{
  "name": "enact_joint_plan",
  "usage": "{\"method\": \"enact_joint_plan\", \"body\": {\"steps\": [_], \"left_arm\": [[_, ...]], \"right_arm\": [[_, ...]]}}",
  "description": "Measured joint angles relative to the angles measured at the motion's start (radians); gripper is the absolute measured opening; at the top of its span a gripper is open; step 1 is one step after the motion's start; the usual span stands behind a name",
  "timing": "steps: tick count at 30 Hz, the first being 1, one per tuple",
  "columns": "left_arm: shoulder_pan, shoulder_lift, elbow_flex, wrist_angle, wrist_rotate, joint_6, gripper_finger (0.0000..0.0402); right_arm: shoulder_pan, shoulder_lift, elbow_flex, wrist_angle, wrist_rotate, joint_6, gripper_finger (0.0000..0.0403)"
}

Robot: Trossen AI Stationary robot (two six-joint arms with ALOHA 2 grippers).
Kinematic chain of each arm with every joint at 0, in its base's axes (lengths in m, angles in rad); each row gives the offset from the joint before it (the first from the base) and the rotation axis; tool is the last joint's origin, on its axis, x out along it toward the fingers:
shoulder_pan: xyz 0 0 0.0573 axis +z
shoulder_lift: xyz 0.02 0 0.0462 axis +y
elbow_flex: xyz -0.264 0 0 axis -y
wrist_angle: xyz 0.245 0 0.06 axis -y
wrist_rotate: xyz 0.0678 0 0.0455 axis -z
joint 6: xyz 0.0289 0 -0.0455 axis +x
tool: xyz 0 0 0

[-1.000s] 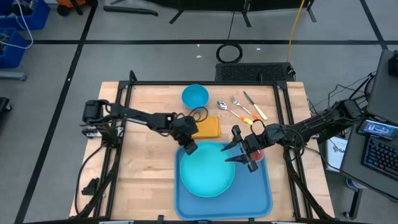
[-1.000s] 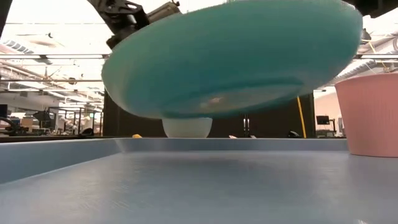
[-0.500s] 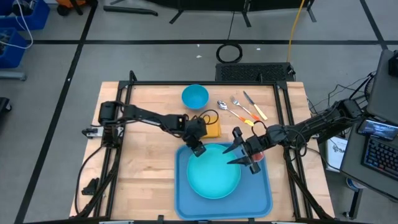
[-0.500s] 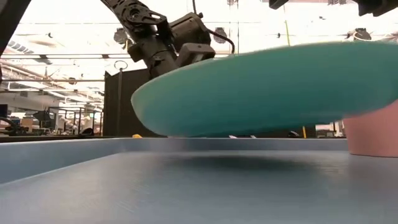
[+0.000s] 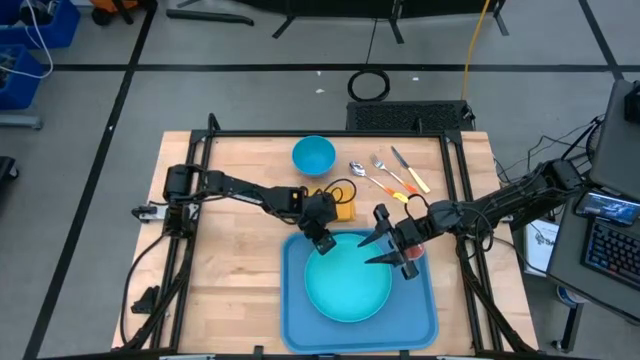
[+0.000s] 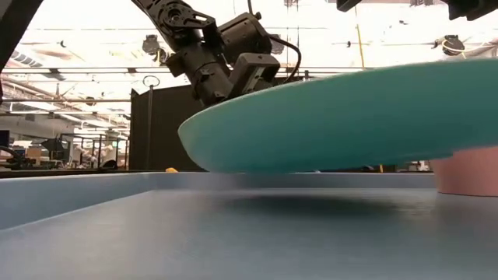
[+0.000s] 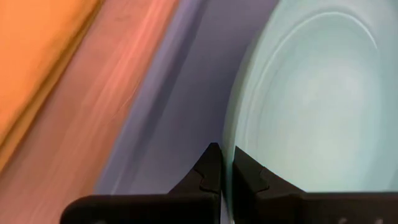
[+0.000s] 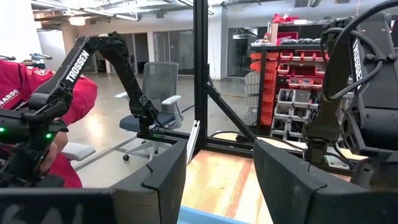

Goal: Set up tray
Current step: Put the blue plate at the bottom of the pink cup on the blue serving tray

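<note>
You are carrying the teal plate (image 5: 348, 287) with the left gripper (image 5: 322, 243) pinched tight on its far rim, and it is hanging just above the blue tray (image 5: 298, 322), which is lying at the near edge of the table (image 5: 230, 270). Be lowering it level so the near edge is not striking first, then releasing only once it is resting flat. The right gripper (image 5: 388, 245) is hovering over the tray's right side with its fingers spread and empty, beside the pink cup (image 6: 467, 169); keep the plate off that cup. The orange napkin (image 5: 342, 207), blue bowl (image 5: 313, 155) and cutlery (image 5: 385, 172) are waiting behind.
</note>
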State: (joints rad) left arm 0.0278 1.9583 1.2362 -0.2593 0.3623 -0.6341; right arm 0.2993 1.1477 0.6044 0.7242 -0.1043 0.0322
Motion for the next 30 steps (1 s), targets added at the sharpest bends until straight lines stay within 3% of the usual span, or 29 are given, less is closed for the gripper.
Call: {"method": "enact_joint_plan", "body": {"steps": [30], "left_arm": [[-0.069, 0.0, -0.001, 0.042, -0.051, -0.033, 0.0006]], "right_arm": [[-0.001, 0.0, 0.0, -0.002, 0.0, -0.003, 0.0178]]}}
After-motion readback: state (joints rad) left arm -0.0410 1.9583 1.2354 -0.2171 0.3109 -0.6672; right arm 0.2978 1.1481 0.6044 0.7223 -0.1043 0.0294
